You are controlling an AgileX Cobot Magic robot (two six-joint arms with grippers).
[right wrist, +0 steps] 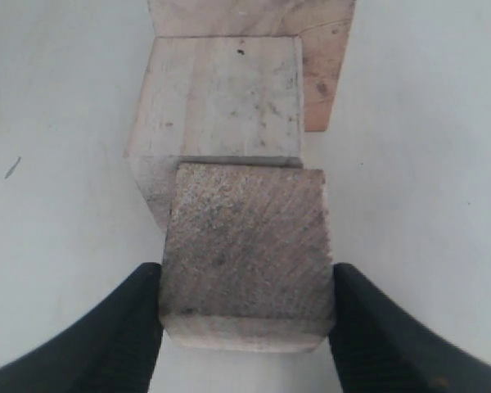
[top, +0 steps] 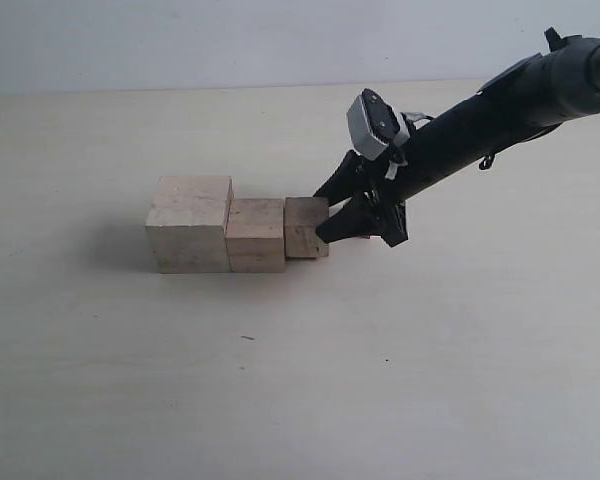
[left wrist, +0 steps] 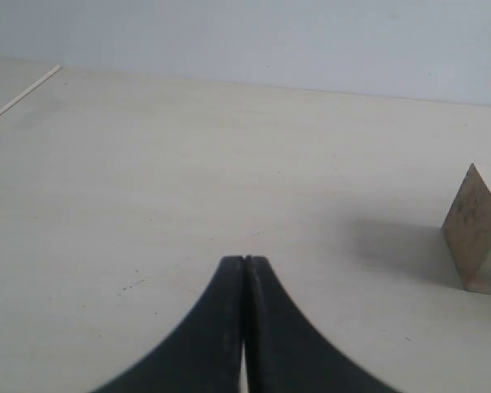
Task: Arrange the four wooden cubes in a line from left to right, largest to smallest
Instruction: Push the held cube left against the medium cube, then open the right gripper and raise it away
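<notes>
We see pale beige, faintly mottled, on the largest cube [top: 190, 225] and the second cube [top: 256, 235]. The smaller cube [top: 305, 228] to their right looks browner, with diagonal streaks. The right gripper [top: 327, 216] is black, its wrist camera [top: 372, 122] grey, the table [top: 280, 380] cream.

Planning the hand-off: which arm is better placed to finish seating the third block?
Right. The right claw grips the third block, which sits against the second block. The left claw is shut over the table, off the row.
</notes>
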